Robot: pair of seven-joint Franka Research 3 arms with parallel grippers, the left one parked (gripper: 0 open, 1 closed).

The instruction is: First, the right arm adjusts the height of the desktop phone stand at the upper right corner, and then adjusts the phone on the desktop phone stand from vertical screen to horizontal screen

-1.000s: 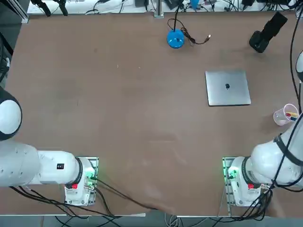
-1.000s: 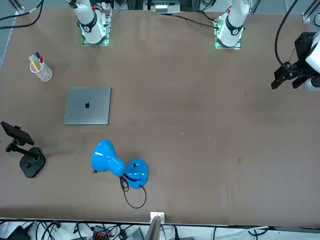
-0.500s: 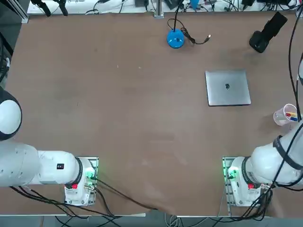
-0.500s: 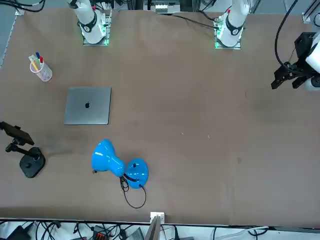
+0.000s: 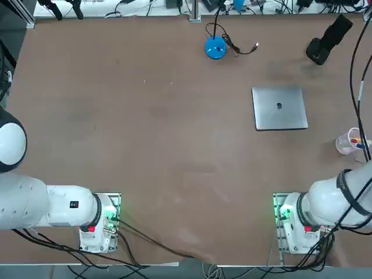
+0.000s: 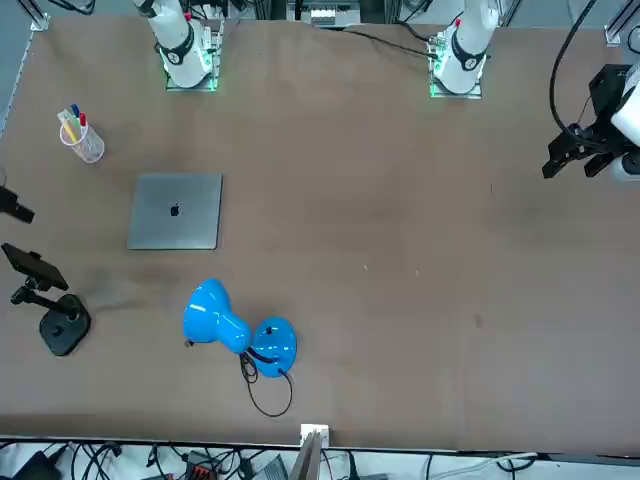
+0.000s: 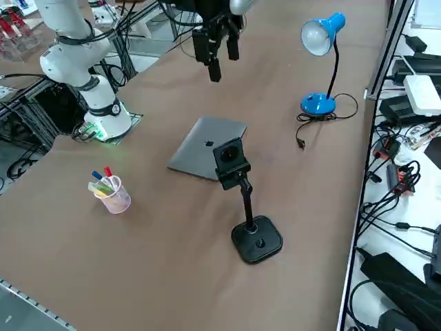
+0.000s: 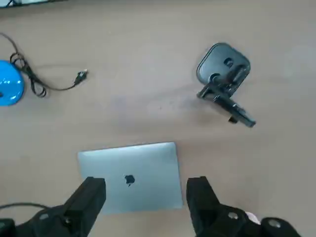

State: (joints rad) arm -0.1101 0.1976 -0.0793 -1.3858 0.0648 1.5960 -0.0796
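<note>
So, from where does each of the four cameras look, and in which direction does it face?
Top view: overhead, looking down; both arm bases at the bottom, laptop at right.
Front view: across the table, facing the robot; both bases at the top, lamp near.
Right side view: raised at the robot's right, looking diagonally; the open right gripper hangs high above the laptop.
Right wrist view: on the right arm, looking down past its fingers.
Shared: all four show the laptop and the phone stand.

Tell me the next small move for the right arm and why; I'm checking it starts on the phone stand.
Probably carry the open right gripper from above the laptop over toward the phone stand and lower it: nothing is held, and the stand sits apart, untouched, with no phone clamped on top.
</note>
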